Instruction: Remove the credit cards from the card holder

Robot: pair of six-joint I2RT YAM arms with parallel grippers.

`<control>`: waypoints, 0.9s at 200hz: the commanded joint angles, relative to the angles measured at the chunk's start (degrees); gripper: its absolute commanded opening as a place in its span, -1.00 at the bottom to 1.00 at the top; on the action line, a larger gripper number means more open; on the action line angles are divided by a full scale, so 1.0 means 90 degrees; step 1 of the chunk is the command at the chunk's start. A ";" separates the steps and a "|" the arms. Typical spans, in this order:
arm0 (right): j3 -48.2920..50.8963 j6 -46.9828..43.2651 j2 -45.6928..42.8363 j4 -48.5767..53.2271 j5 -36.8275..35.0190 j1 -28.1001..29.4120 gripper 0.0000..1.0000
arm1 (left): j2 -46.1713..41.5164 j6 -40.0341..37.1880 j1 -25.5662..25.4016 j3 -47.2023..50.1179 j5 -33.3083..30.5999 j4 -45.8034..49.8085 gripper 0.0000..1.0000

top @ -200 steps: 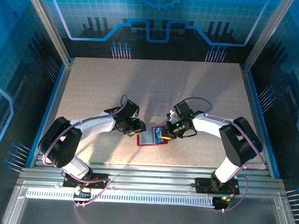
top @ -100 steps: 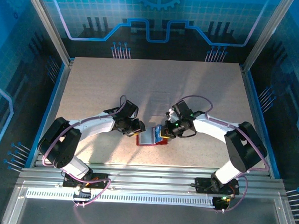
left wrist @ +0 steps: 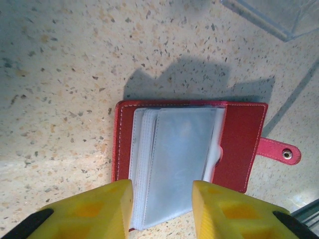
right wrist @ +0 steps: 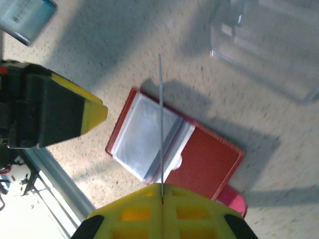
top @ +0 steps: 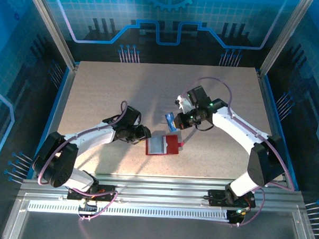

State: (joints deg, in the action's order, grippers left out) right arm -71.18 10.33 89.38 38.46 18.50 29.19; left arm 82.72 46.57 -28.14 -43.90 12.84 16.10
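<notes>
Rising off the red folding card holder (top: 170, 147) mid-frame, right gripper (top: 178, 120) is clamping a thin blue plastic card (top: 170, 121), so one's out now, left gripper (left wrist: 162, 199) idling open.

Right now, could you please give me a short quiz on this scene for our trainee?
1. True or false: the red wallet is folded shut.
2. What does the right end effector hold? A) a blue card B) the wallet C) nothing
3. Fill in: the left end effector has its jaws ____.
Key: 1 false, it lies open; 2 A; 3 open.
</notes>
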 commanded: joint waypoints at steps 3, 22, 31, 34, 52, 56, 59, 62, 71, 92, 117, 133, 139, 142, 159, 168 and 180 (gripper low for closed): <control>-0.0653 -0.2112 0.0330 0.0814 -0.0675 -0.0050 -1.00 | -0.0281 0.0098 0.0164 0.0225 0.0012 -0.0072 -0.25; -0.1156 -0.3215 0.0614 0.1142 -0.1020 -0.0050 -1.00 | -0.0408 0.0099 0.0240 0.0355 0.0045 -0.0073 -0.24; -0.1387 -0.3709 0.0815 0.1371 -0.1068 -0.0055 -1.00 | -0.0463 0.0109 0.0272 0.0408 0.0059 -0.0071 -0.24; -0.1471 -0.3869 0.0883 0.1425 -0.1099 -0.0053 -1.00 | -0.0478 0.0107 0.0283 0.0421 0.0066 -0.0075 -0.24; -0.1908 -0.4716 0.1264 0.1762 -0.1250 -0.0069 -1.00 | -0.0583 0.0131 0.0343 0.0497 0.0078 -0.0085 -0.24; -0.2024 -0.4907 0.1330 0.1873 -0.1258 -0.0079 -1.00 | -0.0603 0.0137 0.0351 0.0507 0.0077 -0.0080 -0.24; -0.2117 -0.5035 0.1410 0.1938 -0.1277 -0.0079 -1.00 | -0.0622 0.0138 0.0360 0.0512 0.0077 -0.0077 -0.24; -0.2209 -0.5137 0.1473 0.2003 -0.1311 -0.0091 -1.00 | -0.0639 0.0138 0.0368 0.0521 0.0077 -0.0074 -0.24; -0.2488 -0.5432 0.1657 0.2174 -0.1384 -0.0090 -1.00 | -0.0708 0.0159 0.0382 0.0541 0.0057 -0.0060 -0.24; -0.3043 -0.5993 0.2035 0.2436 -0.1556 -0.0108 -1.00 | -0.0923 0.0225 0.0389 0.0613 -0.0026 -0.0109 -0.24; -0.3828 -0.6386 0.2647 0.2917 -0.1729 -0.0186 -1.00 | -0.1041 0.0189 0.0388 0.0603 -0.0080 0.0009 -0.24; -0.4358 -0.6572 0.3032 0.3252 -0.1782 -0.0211 -1.00 | -0.1070 0.0175 0.0397 0.0591 -0.0089 0.0057 -0.24; -0.4528 -0.6632 0.3152 0.3352 -0.1766 -0.0206 -1.00 | -0.1090 0.0176 0.0394 0.0600 -0.0094 0.0058 -0.24; -0.4624 -0.6671 0.3215 0.3405 -0.1729 -0.0215 -1.00 | -0.1081 0.0182 0.0395 0.0600 -0.0094 0.0057 -0.24; -0.5219 -0.6826 0.3574 0.3826 -0.1609 -0.0245 -1.00 | -0.1101 0.0192 0.0407 0.0610 -0.0099 0.0038 -0.24; -0.5514 -0.6867 0.3778 0.4015 -0.1585 -0.0262 -1.00 | -0.1078 0.0193 0.0417 0.0593 -0.0089 0.0047 -0.24; -0.5811 -0.6920 0.3978 0.4265 -0.1525 -0.0265 -1.00 | -0.1056 0.0183 0.0418 0.0571 -0.0087 0.0054 -0.24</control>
State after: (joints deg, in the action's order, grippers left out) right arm -117.95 -48.38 121.73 68.29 3.46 27.40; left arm 74.17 48.01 -24.91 -39.13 12.78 15.62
